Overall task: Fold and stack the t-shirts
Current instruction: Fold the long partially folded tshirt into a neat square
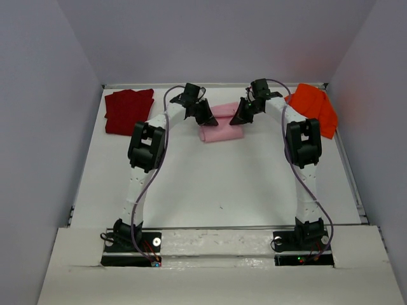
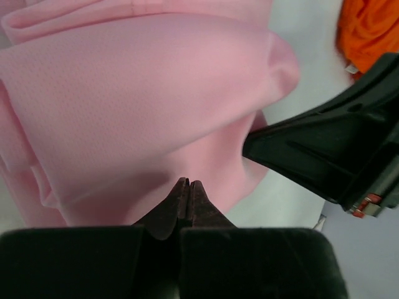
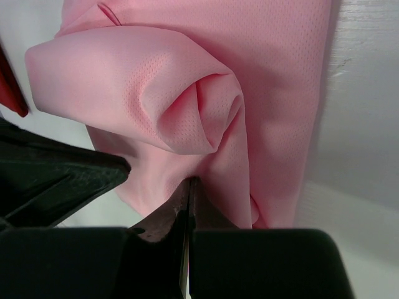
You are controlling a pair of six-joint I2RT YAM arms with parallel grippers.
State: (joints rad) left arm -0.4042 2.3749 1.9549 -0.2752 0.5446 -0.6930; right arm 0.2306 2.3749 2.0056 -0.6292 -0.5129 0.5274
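Pink cloth sits at the centre of the overhead view: the light pink t-shirt (image 1: pixel 222 125) is seen bunched into a short roll on the white table (image 1: pixel 222 190), towards the far edge. It is flanked closely by both tools. The left gripper (image 1: pixel 208 119) is set against its left end and the right gripper (image 1: pixel 239 118) against its right end. The dark red t-shirt (image 1: pixel 129 111) is laid flat in the far left corner, right beside the left arm. The bright orange t-shirt (image 1: pixel 315 108) is heaped in the far right corner, just beside the right arm's wrist.

Over to the left wrist camera: the left fingers are pressed tightly together, tips buried in the lower edge of the pink fabric, so a pinch of cloth is held there. A broad smooth fold is raised above the tips. The opposing black tool is seen at the right, touching the same fold, and a patch of orange is caught in the upper right corner.

Now the right wrist camera: the right fingers are likewise clamped shut, and the pink fabric is puckered down to their tips. A rounded, curled fold is lifted above them. The other tool's dark body is seen low at the left, with a sliver of dark red at the left edge.
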